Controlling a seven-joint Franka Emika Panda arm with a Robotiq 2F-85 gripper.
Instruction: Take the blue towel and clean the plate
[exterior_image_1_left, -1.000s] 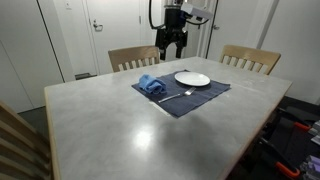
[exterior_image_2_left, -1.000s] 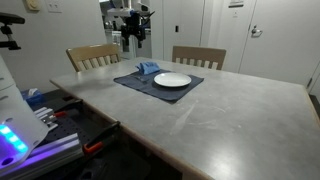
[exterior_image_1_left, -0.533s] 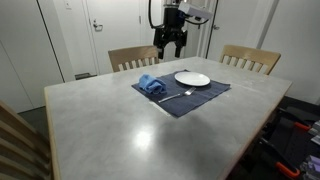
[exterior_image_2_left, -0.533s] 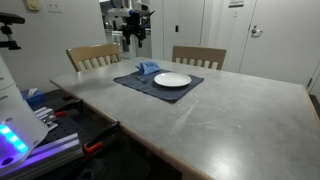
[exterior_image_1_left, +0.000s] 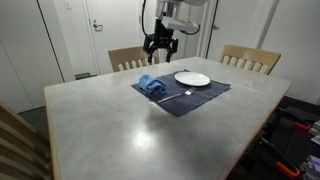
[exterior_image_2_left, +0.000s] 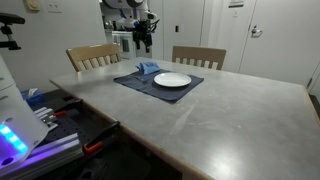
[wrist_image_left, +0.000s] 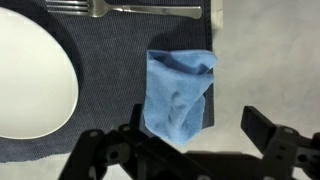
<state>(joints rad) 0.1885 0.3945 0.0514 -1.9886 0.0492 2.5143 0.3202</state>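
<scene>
Grey, faintly mottled stone-look tabletop (exterior_image_1_left: 120, 130) fills the foreground of a white-walled room in both exterior views. Toward its far side lies a dark navy rectangular placemat (exterior_image_1_left: 200, 98), its weave finely ribbed in the wrist view. On the mat's near edge rests a metal fork (exterior_image_1_left: 172, 96). The blue towel (exterior_image_1_left: 151, 85), a soft, loosely folded cloth, sits on the mat's left part, just beside the plate (exterior_image_1_left: 192, 78), a smooth round white dish to its right. Above the towel hangs the black gripper (exterior_image_1_left: 160, 52), jaws spread wide and holding nothing. It has swung left since half a second ago, when it stood nearer the plate; towel, plate and fork have not moved. Two slatted wooden chairs (exterior_image_1_left: 130, 57) stand behind the table, with pale closed doors (exterior_image_1_left: 100, 30) beyond.
</scene>
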